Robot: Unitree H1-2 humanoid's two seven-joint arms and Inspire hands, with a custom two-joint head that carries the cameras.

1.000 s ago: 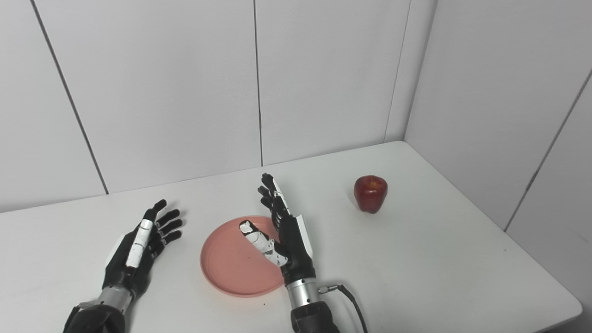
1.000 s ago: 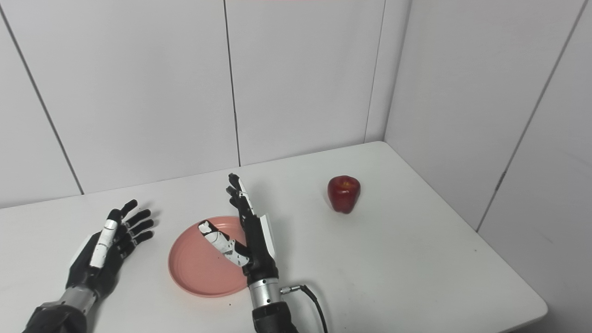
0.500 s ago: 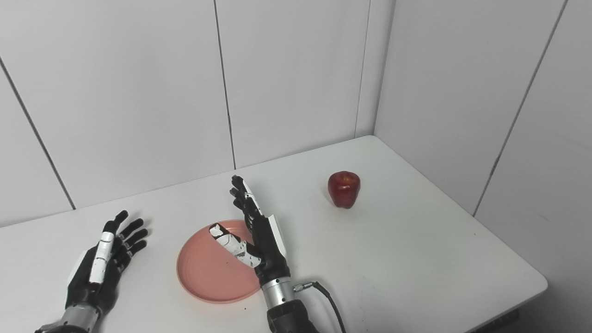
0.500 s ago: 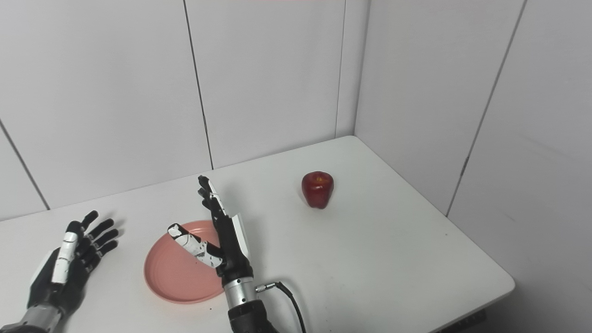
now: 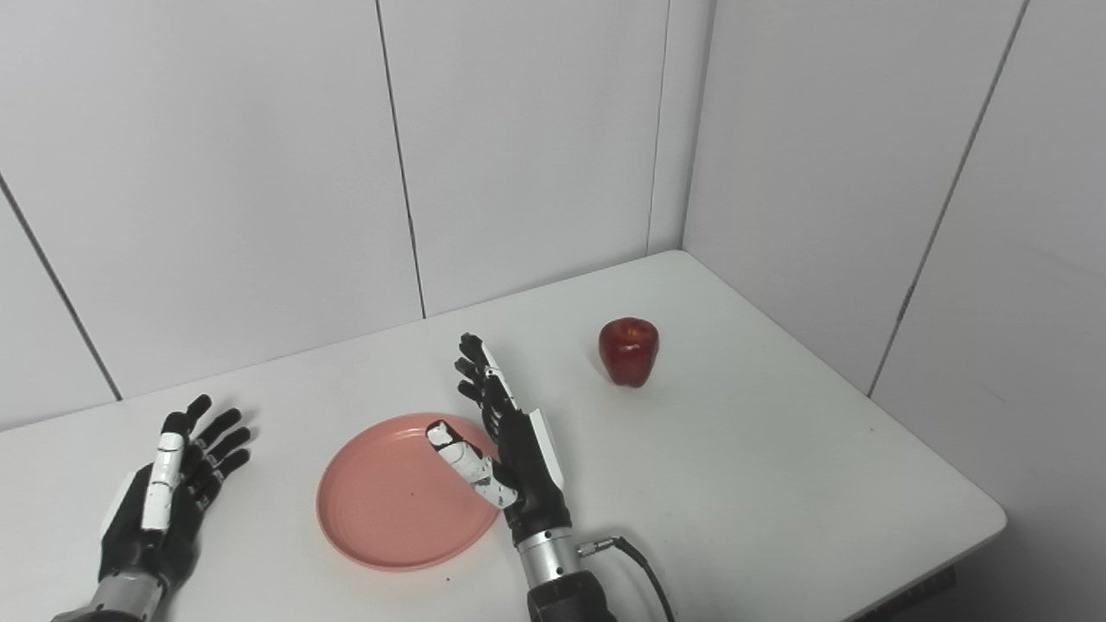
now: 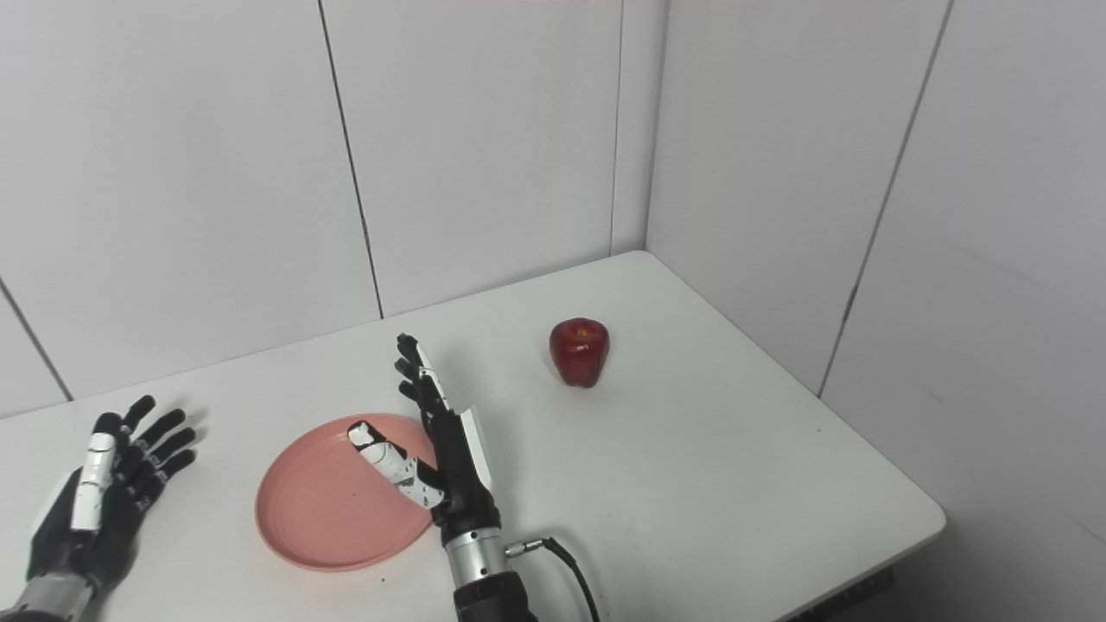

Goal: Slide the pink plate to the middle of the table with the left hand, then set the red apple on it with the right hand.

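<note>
Two white wall faces (image 5: 259,173) made of tall panels with thin dark seams meet in a corner behind the far right of a plain white tabletop (image 5: 778,466), whose right and near edges show with rounded corners. One pink plate (image 5: 380,501) lies flat on the tabletop, toward the near side and a little left of the middle of the picture, shallow, round and bare inside. One red apple (image 5: 629,350) stands upright on the tabletop, well apart from the plate, farther back and to the right, with its stem dimple facing up. Two black-and-white hands are in view. The left hand (image 5: 168,484) lies low by the near left edge, well apart from the plate's left rim, its fingers spread and stretched forward, holding nothing. The right hand (image 5: 510,441) stands edge-on at the plate's right rim, fingers (image 6: 419,371) straight and pointing toward the wall, thumb (image 5: 467,462) reaching out over the plate; it is wide and grips nothing. Whether it touches the plate cannot be told. One black cable (image 5: 639,566) leaves the right wrist on a small metal plug and curves down over the tabletop toward the near edge.
</note>
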